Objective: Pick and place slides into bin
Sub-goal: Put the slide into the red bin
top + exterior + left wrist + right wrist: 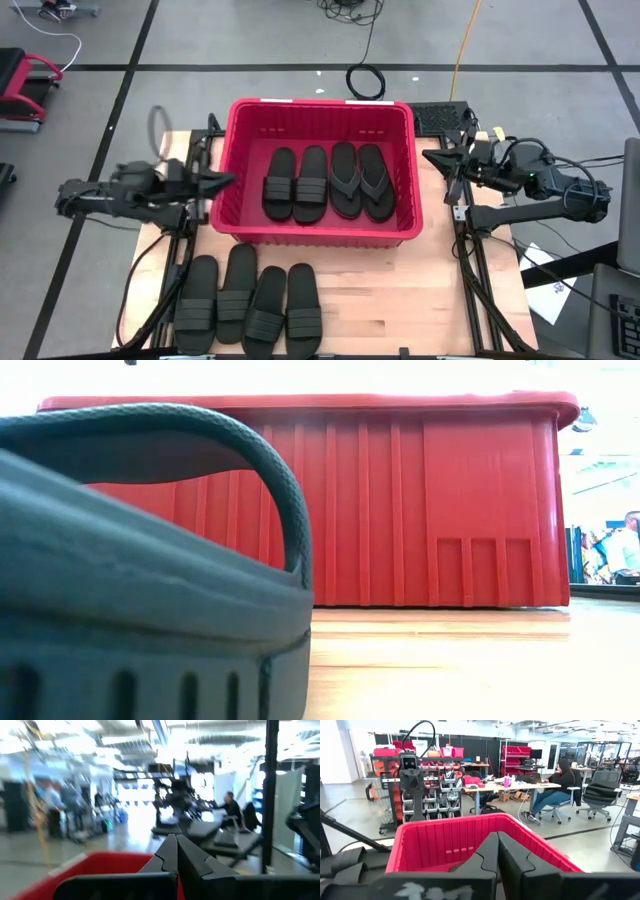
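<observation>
The red bin (320,228) stands on the table's far middle and holds four black slides: two band-strap ones (296,185) and two thong ones (362,180). Four more band-strap slides (250,300) lie side by side on the table near its front left. One of them fills the low view's left (130,590), with the bin's wall (430,510) behind. My left gripper (228,181) is shut and empty, its tips over the bin's left rim; its fingers show in its wrist view (176,857). My right gripper (432,159) is shut and empty, right of the bin (497,855).
Bare wooden table (400,300) lies in front of the bin to the right of the four slides. Metal frame rails (478,290) run along both table sides. People sit and stand in the room beyond the table (560,785).
</observation>
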Robot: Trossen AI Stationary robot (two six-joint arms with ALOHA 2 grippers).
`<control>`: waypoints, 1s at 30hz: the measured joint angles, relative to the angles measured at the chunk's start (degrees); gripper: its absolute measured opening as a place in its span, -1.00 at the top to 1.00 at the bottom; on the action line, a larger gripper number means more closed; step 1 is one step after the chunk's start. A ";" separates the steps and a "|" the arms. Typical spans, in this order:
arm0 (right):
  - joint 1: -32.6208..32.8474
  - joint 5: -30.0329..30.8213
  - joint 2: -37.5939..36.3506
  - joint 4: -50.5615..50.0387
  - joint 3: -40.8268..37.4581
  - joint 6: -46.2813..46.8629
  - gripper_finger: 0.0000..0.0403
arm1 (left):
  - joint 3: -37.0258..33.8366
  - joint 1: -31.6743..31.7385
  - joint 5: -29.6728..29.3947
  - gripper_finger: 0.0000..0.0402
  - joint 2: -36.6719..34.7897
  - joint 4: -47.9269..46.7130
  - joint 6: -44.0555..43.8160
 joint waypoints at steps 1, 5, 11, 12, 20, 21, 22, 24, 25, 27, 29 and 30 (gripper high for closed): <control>0.00 0.01 0.00 0.32 0.00 -0.09 1.00 | 0.00 0.00 -0.45 1.00 -1.80 -0.47 1.59; 0.00 0.01 0.02 2.08 -0.02 1.07 1.00 | 0.24 0.01 -2.69 1.00 -6.93 -3.13 4.29; 0.00 -1.41 0.07 2.88 -0.06 1.32 1.00 | 0.24 0.04 -6.52 1.00 -10.43 -7.72 3.76; 0.00 -3.24 0.16 3.84 -0.09 1.00 1.00 | 0.24 0.04 -7.38 1.00 -10.52 -8.44 3.17; 0.02 -15.55 3.57 15.31 0.57 -1.74 1.00 | 0.24 0.04 -12.04 1.00 -10.13 -12.50 -6.14; 0.02 -17.16 4.32 15.41 1.35 -1.67 1.00 | 0.24 0.04 -13.20 1.00 -10.15 -12.38 -7.93; 0.04 -18.63 5.18 15.07 2.23 -1.66 1.00 | 0.24 0.02 -14.67 0.99 -10.17 -12.18 -9.39; 0.04 -22.13 7.05 13.18 4.22 -1.57 1.00 | 0.24 0.04 -17.75 0.99 -10.15 -12.25 -10.70; 0.04 -24.40 8.02 11.67 5.33 -1.13 1.00 | 0.24 0.04 -19.09 0.99 -10.15 -12.26 -10.93; 0.04 -28.04 10.01 7.54 7.55 0.91 1.00 | 0.24 0.04 -21.10 1.00 -10.15 -12.22 -10.95; 0.04 -31.93 11.83 2.78 9.52 2.15 1.00 | 0.24 0.04 -23.54 0.99 -9.89 -12.36 -10.93; 0.10 -33.72 12.82 0.57 10.31 2.02 1.00 | 0.24 0.04 -25.11 0.99 -9.56 -12.41 -10.83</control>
